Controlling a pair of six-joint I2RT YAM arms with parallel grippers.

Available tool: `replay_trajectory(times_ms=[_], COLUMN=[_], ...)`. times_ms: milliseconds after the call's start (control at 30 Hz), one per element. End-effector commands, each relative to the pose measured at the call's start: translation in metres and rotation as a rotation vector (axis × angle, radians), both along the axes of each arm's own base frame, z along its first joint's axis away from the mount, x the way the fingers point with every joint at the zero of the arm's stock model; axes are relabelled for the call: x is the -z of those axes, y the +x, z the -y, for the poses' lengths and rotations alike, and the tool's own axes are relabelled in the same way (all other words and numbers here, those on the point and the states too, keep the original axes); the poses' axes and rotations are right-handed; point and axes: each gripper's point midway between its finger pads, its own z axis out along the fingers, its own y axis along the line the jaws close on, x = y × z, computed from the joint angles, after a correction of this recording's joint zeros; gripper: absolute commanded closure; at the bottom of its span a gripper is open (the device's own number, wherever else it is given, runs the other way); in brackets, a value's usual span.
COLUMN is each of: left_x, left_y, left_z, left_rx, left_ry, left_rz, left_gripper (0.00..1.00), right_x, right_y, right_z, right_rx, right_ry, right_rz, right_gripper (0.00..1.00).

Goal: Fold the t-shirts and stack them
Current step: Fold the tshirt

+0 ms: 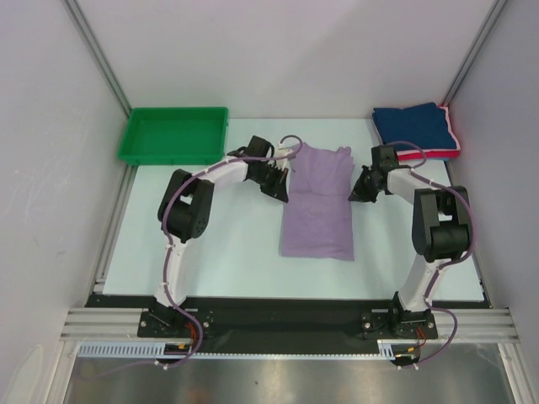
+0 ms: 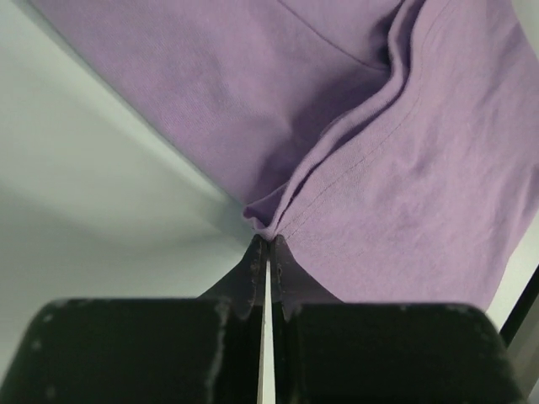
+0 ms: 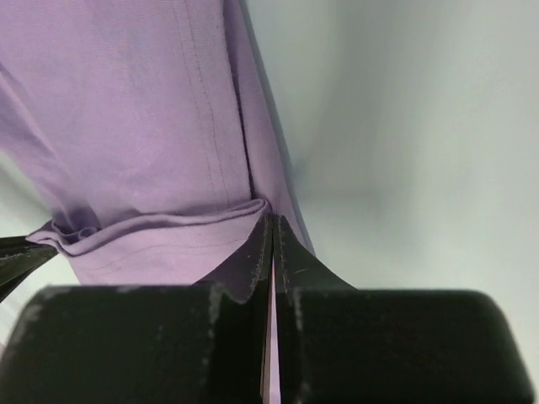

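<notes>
The pale lavender t-shirt (image 1: 318,202) lies lengthwise in the middle of the table, folded into a narrow strip. My left gripper (image 1: 283,187) is shut on its left edge about midway along; in the left wrist view the cloth (image 2: 396,151) bunches at the fingertips (image 2: 255,257). My right gripper (image 1: 355,189) is shut on its right edge; the right wrist view shows a folded hem (image 3: 160,236) pinched at the fingertips (image 3: 288,244). The navy blue t-shirt (image 1: 413,126) lies folded on the pink-red t-shirt (image 1: 440,154) at the far right corner.
A green plastic tray (image 1: 174,135) stands at the far left of the table. Grey walls and metal frame rails close in the left, right and far sides. The arm bases sit on a black rail (image 1: 286,320) at the near edge.
</notes>
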Motion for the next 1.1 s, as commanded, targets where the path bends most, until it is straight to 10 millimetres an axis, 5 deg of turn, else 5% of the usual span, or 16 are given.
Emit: replay_trajectory(times_ms=[0,567,700,767,867,933,967,1000,1033,1067], left_x=[-0.068,-0.039,-0.032,-0.039,-0.076,-0.09,-0.118,-0.104,-0.104,-0.119], left_y=[0.024,0.044,0.053,0.053,0.053,0.043,0.034,0.015,0.007,-0.013], left_z=[0.016,0.015,0.012,0.007,-0.002,-0.01,-0.011,-0.016,-0.018,-0.011], left_rx=[-0.002,-0.016,-0.027,-0.019,-0.009,0.018,0.037,0.075,0.132,0.191], left_ry=[-0.108,-0.007,0.046,0.072,0.081,0.087,0.065,0.087,0.108,0.099], left_rz=[0.201,0.222,0.219,0.237,0.342,0.383,0.444,0.429,0.485,0.541], left_gripper=[1.0,1.0,0.49,0.45,0.44,0.48,0.5,0.52,0.52,0.52], right_x=[-0.028,-0.017,-0.015,-0.028,-0.053,-0.053,-0.051,-0.062,-0.05,-0.05], right_y=[0.008,0.006,0.002,-0.001,-0.021,-0.052,-0.065,-0.08,-0.101,-0.11], right_z=[0.008,0.024,0.022,0.028,0.047,0.055,0.052,0.046,0.044,0.041], right_rx=[0.047,0.096,0.073,0.081,0.13,0.155,0.15,0.151,0.146,0.148], right_ry=[-0.021,-0.03,-0.028,-0.06,-0.152,-0.199,-0.201,-0.187,-0.192,-0.187], right_rz=[0.088,0.07,0.039,0.061,0.065,0.005,-0.011,0.003,-0.039,-0.046], right_gripper=[1.0,1.0,0.72,0.67,0.62,0.59,0.59,0.58,0.58,0.57])
